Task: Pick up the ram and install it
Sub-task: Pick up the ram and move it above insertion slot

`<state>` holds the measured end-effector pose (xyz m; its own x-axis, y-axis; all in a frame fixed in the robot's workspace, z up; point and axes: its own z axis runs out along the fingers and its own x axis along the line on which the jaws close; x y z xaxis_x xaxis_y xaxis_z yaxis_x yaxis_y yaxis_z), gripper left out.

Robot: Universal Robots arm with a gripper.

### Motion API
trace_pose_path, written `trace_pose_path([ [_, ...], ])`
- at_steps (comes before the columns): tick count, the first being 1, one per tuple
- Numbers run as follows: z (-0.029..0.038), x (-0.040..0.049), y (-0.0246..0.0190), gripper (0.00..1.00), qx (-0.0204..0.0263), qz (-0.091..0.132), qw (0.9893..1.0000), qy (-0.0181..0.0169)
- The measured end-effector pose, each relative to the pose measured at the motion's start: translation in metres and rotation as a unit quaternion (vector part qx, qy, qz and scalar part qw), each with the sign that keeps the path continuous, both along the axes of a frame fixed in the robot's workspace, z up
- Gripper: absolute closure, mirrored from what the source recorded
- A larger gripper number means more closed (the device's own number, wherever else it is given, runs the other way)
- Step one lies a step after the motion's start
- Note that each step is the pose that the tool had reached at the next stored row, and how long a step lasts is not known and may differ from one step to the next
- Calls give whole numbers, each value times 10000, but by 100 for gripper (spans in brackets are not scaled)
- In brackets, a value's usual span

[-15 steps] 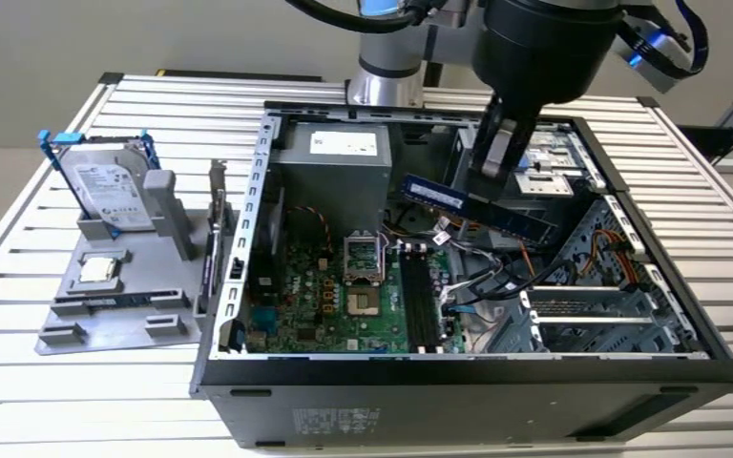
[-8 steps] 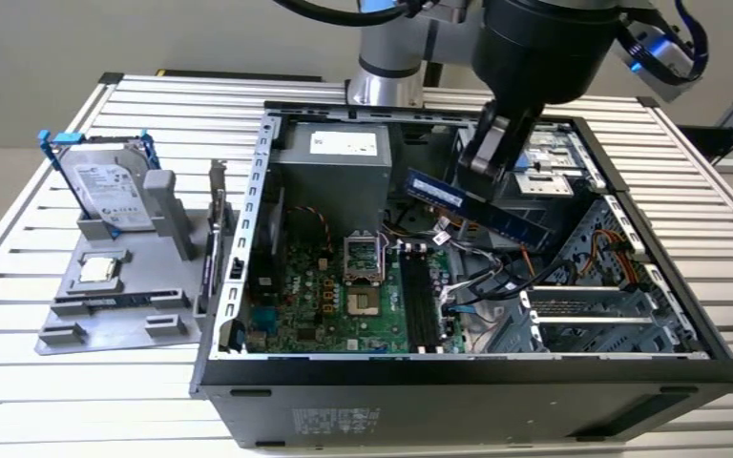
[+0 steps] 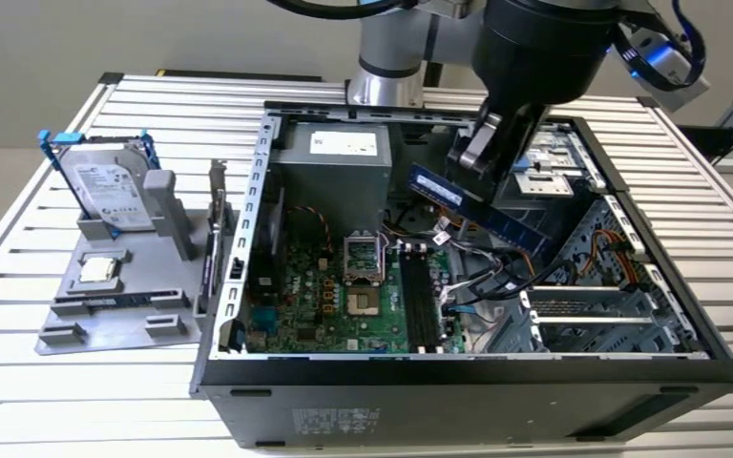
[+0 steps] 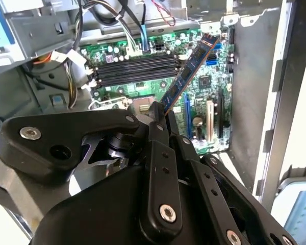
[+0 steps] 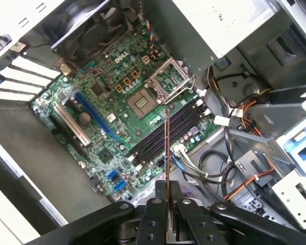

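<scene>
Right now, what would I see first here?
The black gripper pinches the ram stick, tilted over the open computer case and its green motherboard. At the exterior view's left, a silver hard drive in a blue frame stands on a grey holder.

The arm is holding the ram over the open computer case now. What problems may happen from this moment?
1. The ram hangs tilted in the hand, above the motherboard; it may meet the memory slots at an angle and jam.
2. The hand seems to grip it near its middle, but pushing may still twist it.
3. Loose cables lie beside the slots and may catch it.
</scene>
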<state>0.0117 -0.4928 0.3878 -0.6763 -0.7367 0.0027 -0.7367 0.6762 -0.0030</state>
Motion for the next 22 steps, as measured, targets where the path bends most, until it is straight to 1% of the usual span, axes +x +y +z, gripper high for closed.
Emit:
trace_pose_path([
  [3,0,0,0,100,0,-225,9997,0],
  [6,0,0,0,100,0,-452,9990,0],
  [8,0,0,0,100,0,-624,9981,0],
  [12,0,0,0,100,0,-954,9954,0],
  [15,-1,0,0,100,0,-1204,9927,0],
  [17,-1,0,0,100,1,-1369,9906,0],
  [20,-1,0,0,100,1,-1610,9870,0],
  [22,0,0,0,100,0,-1775,9841,0],
])
